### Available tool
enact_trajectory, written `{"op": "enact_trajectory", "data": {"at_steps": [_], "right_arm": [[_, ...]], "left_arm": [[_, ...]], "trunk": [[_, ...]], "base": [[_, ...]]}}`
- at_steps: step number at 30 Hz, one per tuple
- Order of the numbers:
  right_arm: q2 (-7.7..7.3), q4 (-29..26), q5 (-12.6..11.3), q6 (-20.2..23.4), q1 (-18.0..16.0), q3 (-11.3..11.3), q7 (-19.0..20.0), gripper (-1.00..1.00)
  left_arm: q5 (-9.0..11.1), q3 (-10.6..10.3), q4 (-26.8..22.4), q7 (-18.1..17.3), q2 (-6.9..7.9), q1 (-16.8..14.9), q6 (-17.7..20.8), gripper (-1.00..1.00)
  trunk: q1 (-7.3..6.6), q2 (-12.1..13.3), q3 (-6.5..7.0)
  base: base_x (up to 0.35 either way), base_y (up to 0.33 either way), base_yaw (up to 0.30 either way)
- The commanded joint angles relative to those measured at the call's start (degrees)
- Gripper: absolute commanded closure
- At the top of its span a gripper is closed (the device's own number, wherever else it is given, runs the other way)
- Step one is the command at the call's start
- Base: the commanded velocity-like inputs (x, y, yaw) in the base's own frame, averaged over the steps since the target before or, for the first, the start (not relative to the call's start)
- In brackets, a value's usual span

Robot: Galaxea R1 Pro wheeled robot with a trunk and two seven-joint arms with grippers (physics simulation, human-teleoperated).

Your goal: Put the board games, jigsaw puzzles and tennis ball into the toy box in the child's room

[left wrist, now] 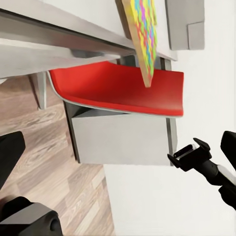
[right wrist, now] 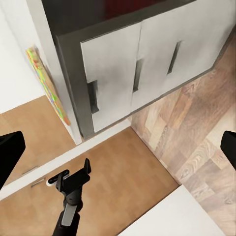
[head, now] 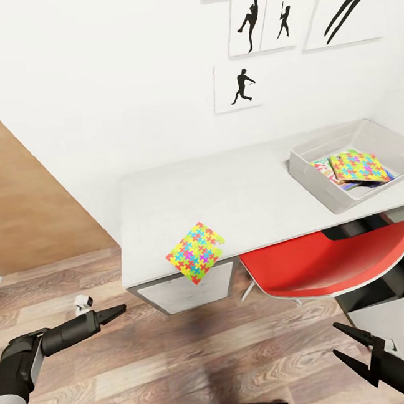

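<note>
One jigsaw puzzle (head: pixel 195 253) lies on the light-grey table (head: pixel 238 191), hanging over its front edge; it also shows edge-on as puzzle (left wrist: pixel 142 34) and puzzle (right wrist: pixel 46 83). The pale grey toy box (head: pixel 315 179) stands at the table's right end, holding a second jigsaw puzzle (head: pixel 360 166) on top of a printed board game (head: pixel 325 168). My left gripper (head: pixel 114 313) hangs open over the floor, left of and below the table. My right gripper (head: pixel 351 342) is open and empty, low at the right. The tennis ball and the bed are out of view.
A red chair (head: pixel 334 262) is tucked under the table between the puzzle and the toy box. Grey cabinet doors (right wrist: pixel 147 69) sit under the tabletop. Wood-plank floor (head: pixel 182 355) lies in front. A white surface (head: pixel 397 318) stands at the lower right.
</note>
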Motion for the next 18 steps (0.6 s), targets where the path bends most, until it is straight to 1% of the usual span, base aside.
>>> {"op": "enact_trajectory", "data": {"at_steps": [1,5,10,14,18], "right_arm": [[0.00,0.02,0.44,0.14,0.00,-0.06,0.50,-1.00],[0.02,0.12,0.40,0.14,-0.01,-0.02,0.58,-1.00],[0.03,0.15,0.26,0.14,-0.05,0.13,0.57,-1.00],[0.03,0.12,0.20,0.14,-0.07,0.35,0.55,-1.00],[0.03,0.08,0.18,0.14,-0.08,0.45,0.54,-1.00]], "left_arm": [[-0.47,0.17,-0.04,-0.42,-0.12,-0.03,0.60,-1.00],[-0.43,0.15,-0.04,-0.42,-0.40,-0.04,0.55,-1.00],[-0.41,0.16,-0.04,-0.42,-1.14,-0.04,0.39,-1.00],[-0.39,0.11,-0.04,-0.42,-2.03,-0.04,0.14,-1.00],[-0.39,0.09,-0.04,-0.42,-2.42,-0.04,-0.01,-1.00]], "trunk": [[0.03,-0.09,-0.07],[0.03,-0.09,-0.07],[0.03,-0.09,-0.07],[0.03,-0.09,-0.07],[0.03,-0.09,-0.07]], "base": [[0.000,-0.153,0.000],[0.000,-0.188,0.000],[0.000,-0.199,0.000],[0.000,-0.061,0.000],[0.000,-0.021,0.000]]}}
